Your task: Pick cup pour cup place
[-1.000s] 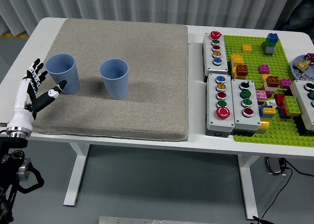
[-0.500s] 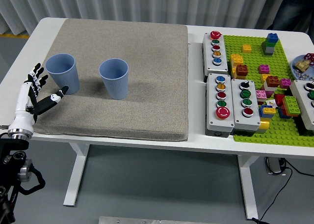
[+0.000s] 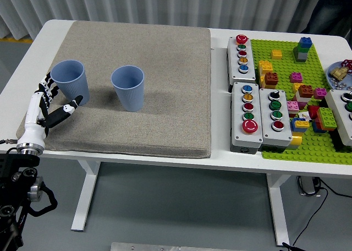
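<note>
Two blue ribbed cups stand upright on a grey mat [image 3: 137, 36]. The left cup [image 3: 70, 82] is near the mat's left edge, the right cup [image 3: 128, 88] a short way to its right. My left hand [image 3: 54, 99] sits just left of and below the left cup, fingers spread, thumb tip close to the cup's base, holding nothing. Whether it touches the cup is unclear. The right hand is out of view.
Right of the mat stand grey button boxes [image 3: 258, 116] with coloured buttons. A green brick baseplate [image 3: 286, 53] with several loose bricks lies at the far right. A small dish [image 3: 341, 75] sits at the right edge.
My left hand has shifted right and slightly down, closer to the left cup. The cups have not moved.
</note>
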`<act>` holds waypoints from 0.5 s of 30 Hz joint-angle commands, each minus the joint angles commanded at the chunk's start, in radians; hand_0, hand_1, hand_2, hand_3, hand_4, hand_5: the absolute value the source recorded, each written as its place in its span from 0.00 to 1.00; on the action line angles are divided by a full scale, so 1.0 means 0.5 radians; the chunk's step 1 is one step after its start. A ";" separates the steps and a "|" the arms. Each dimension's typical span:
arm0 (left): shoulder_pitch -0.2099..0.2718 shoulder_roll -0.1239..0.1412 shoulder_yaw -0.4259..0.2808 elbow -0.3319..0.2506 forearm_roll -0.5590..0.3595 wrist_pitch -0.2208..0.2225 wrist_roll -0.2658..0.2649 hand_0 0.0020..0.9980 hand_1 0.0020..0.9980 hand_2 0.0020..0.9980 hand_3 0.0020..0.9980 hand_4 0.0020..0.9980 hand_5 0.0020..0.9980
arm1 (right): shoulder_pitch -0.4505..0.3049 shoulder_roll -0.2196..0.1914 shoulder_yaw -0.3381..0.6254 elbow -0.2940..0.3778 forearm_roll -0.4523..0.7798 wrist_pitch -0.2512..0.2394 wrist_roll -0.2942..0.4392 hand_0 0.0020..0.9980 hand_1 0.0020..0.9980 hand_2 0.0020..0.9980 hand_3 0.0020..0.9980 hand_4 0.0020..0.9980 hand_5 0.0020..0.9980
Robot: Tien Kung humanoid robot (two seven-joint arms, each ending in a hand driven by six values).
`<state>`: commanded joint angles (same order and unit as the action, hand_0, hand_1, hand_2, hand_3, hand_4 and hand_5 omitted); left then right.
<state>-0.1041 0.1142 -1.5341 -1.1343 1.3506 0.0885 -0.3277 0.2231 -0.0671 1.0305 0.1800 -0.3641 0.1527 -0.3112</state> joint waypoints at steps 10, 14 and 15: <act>-0.028 -0.019 0.026 0.050 -0.024 0.054 -0.019 0.91 0.90 1.00 1.00 0.93 0.28 | 0.010 -0.001 -0.007 0.000 0.009 0.004 0.002 0.76 0.70 0.75 0.63 0.19 0.26; -0.035 -0.022 0.028 0.063 -0.006 0.060 -0.017 0.91 0.91 1.00 1.00 0.93 0.29 | 0.011 -0.001 -0.009 0.000 0.012 0.005 0.003 0.77 0.70 0.75 0.63 0.19 0.26; -0.039 -0.025 0.027 0.067 0.004 0.062 -0.016 0.91 0.91 1.00 1.00 0.93 0.29 | 0.012 -0.001 -0.009 0.000 0.013 0.005 0.004 0.77 0.70 0.75 0.63 0.19 0.26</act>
<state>-0.1237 0.1015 -1.5208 -1.1008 1.3525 0.1197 -0.3357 0.2288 -0.0677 1.0261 0.1800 -0.3577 0.1553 -0.3093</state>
